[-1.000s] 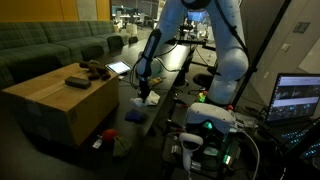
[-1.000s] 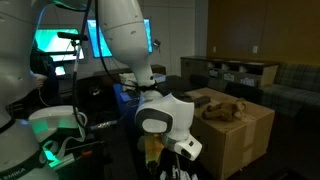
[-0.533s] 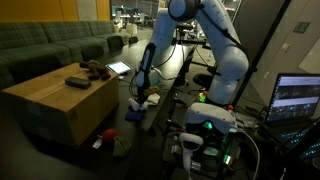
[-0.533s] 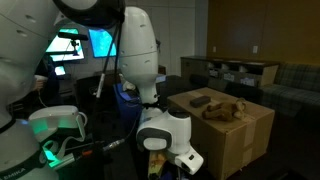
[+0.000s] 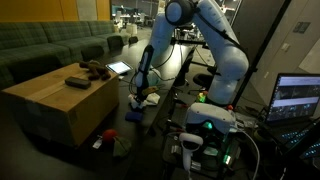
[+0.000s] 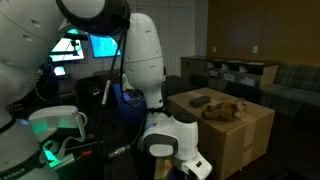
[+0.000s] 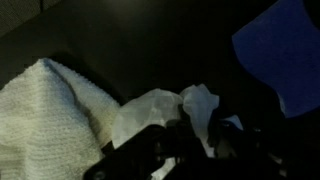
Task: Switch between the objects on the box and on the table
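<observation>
In an exterior view the gripper (image 5: 141, 93) is held low at the table (image 5: 126, 80), on the white cloth (image 5: 148, 99), presumably for the swap. The bar (image 5: 77, 82) lies on the box (image 5: 50, 110). In the wrist view the cloth is seen beside the blue block (image 7: 285, 50). Whether the jaws are clenched cannot be told.

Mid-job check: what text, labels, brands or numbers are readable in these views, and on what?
No text can be read.
Laptop screen: lit, contents too small and blurred.
Monitors: lit, blurred.
Tablet: white glare only.
Cardboard box: no print visible.
White cloth and blue block in the wrist view: no markings.
</observation>
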